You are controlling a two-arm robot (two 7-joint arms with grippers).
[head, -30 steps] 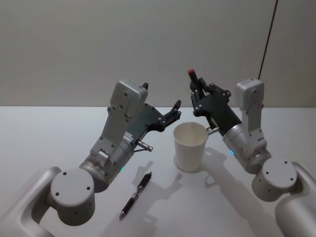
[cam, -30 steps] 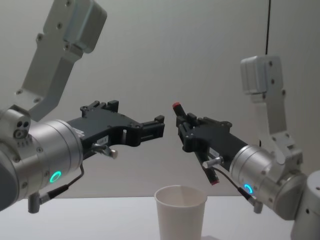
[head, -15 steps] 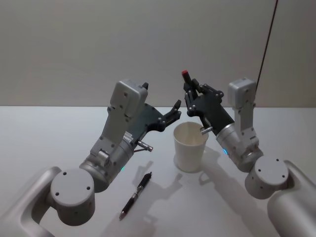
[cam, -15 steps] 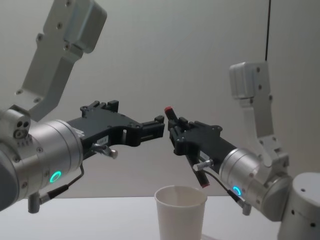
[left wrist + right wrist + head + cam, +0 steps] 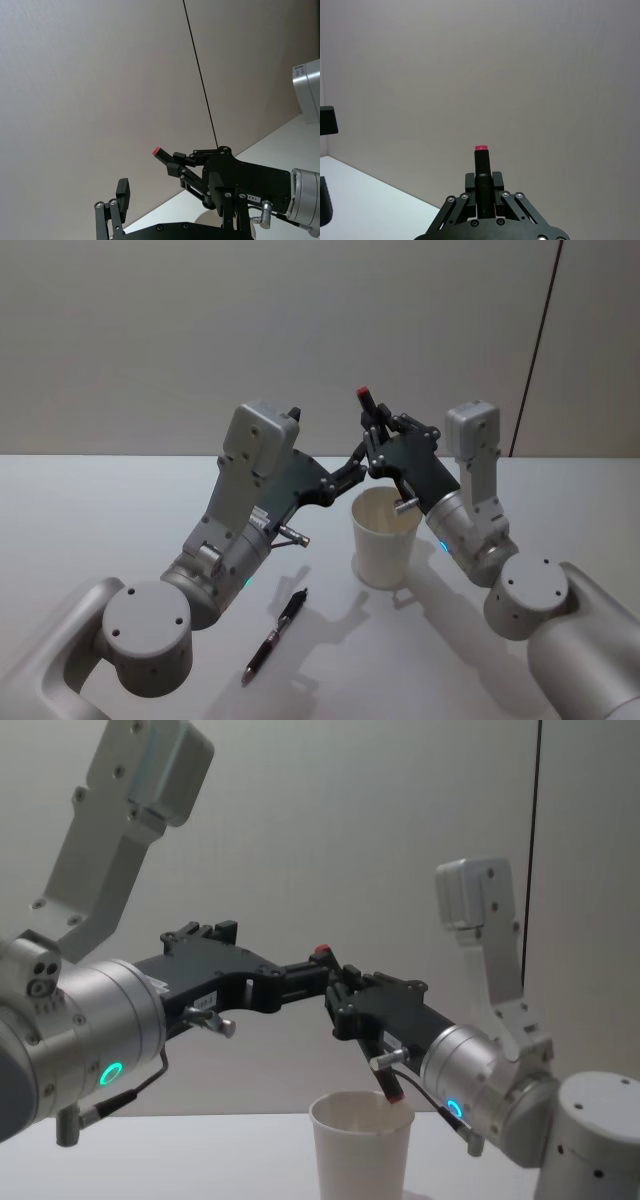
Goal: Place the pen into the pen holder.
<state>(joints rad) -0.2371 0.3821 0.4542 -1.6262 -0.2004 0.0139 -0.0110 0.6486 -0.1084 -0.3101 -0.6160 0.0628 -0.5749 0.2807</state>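
A plain, pale grey-beige wall (image 5: 150, 330) stood behind the work area, softly and evenly lit. A thin dark line (image 5: 537, 340) ran down it on the right, slightly slanted in the head view and upright in the chest view. Below the wall lay a smooth white table (image 5: 60, 510), its far edge meeting the wall, with soft grey shadows (image 5: 345, 612) across its middle.

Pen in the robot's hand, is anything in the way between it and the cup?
Nothing visible is in the way. The right gripper holds the pen tilted, its lower tip just above the open mouth of the cup. The left gripper hangs open beside the pen's red top end, not under it.
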